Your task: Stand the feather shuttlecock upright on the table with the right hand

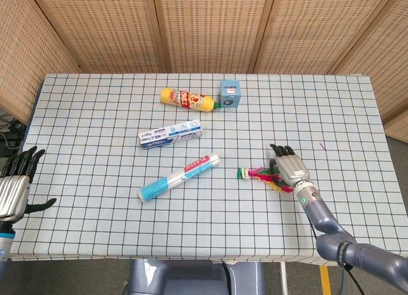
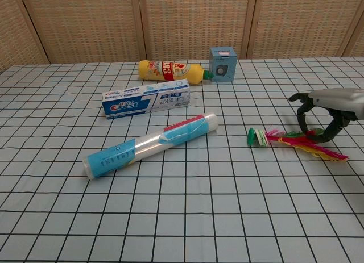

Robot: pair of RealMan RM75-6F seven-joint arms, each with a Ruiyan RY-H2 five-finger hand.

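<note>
The feather shuttlecock [image 1: 257, 174] lies on its side on the checked table [image 1: 95, 116], right of centre. Its green base [image 2: 252, 137] points left and its pink, yellow and green feathers [image 2: 318, 149] fan out to the right. My right hand [image 1: 291, 167] hangs low over the feathers, and in the chest view the right hand [image 2: 330, 104] has thumb and fingers curved down on either side of them, their tips meeting. The shuttlecock stays flat on the table. My left hand [image 1: 14, 188] hovers off the table's left edge, fingers spread, holding nothing.
A plastic-wrap roll [image 2: 151, 143] lies diagonally left of the shuttlecock. Behind it are a toothpaste box [image 2: 146, 100], a yellow bottle [image 2: 170, 71] on its side and a small blue box [image 2: 222, 63]. A wicker screen backs the table.
</note>
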